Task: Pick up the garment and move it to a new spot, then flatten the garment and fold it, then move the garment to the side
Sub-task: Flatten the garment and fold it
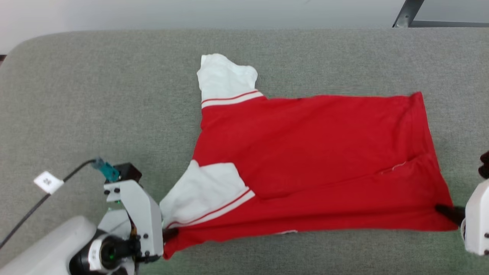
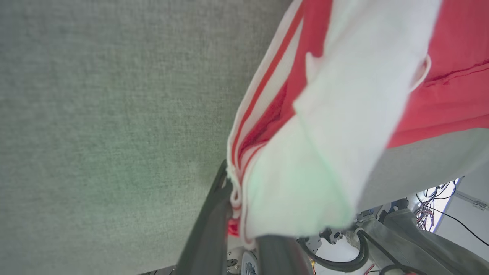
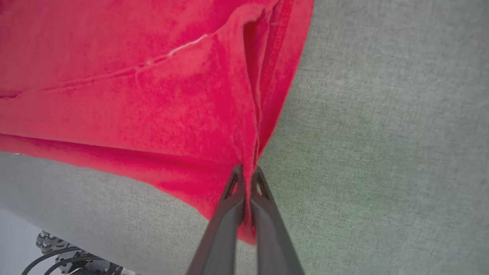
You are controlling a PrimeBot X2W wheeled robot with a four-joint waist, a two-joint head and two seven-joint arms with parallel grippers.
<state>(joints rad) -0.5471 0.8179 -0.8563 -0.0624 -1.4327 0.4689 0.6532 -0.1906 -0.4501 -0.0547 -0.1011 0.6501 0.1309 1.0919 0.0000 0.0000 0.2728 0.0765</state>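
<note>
Head view: soft red garment on grey woven surface.

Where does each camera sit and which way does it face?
Head view: on the head, looking forward and down at the red short-sleeved jersey T-shirt with white sleeve ends on the grey fabric surface; left pincer lower left, right pincer lower right.
Left wrist view: on the left wrist, along its dark fingers at the pinched white sleeve.
Right wrist view: on the right wrist, along shut fingers at the red hem corner.
All three share the T-shirt and grey surface.
</note>
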